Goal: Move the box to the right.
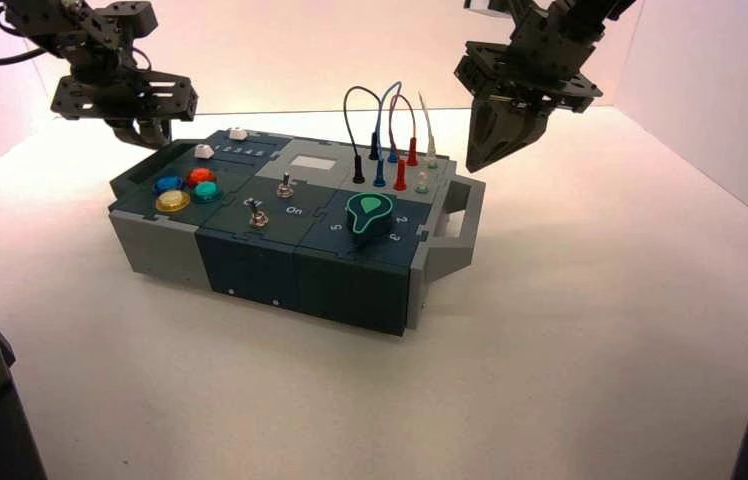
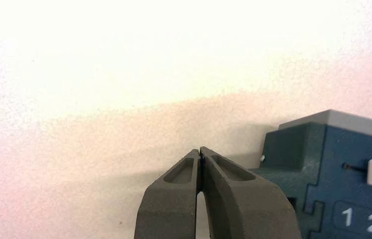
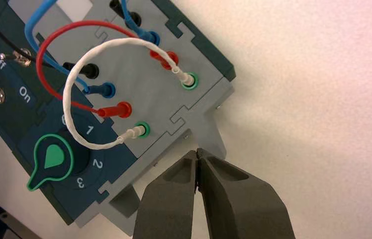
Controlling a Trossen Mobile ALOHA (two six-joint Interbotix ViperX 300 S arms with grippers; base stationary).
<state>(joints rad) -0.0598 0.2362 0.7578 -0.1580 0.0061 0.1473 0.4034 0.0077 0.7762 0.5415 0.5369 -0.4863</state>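
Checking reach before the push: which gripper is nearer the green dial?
Right. The right gripper, shut, hangs above the box's right end handle, just past the plug wires from the green dial. The left gripper, shut, is at the box's far left corner.

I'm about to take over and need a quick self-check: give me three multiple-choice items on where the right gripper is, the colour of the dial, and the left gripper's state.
1. Right gripper hangs over the box's:
A. right end, by the handle
B. button end
C. front wall

2. The dial is:
A. red
B. green
C. yellow

3. Left gripper is:
A. shut on a wire
B. wide open
C. shut, empty

Key: 1 A, its tips sit by the grey end handle. 2 B, the right wrist view shows it green. 3 C, its fingertips meet with nothing between.
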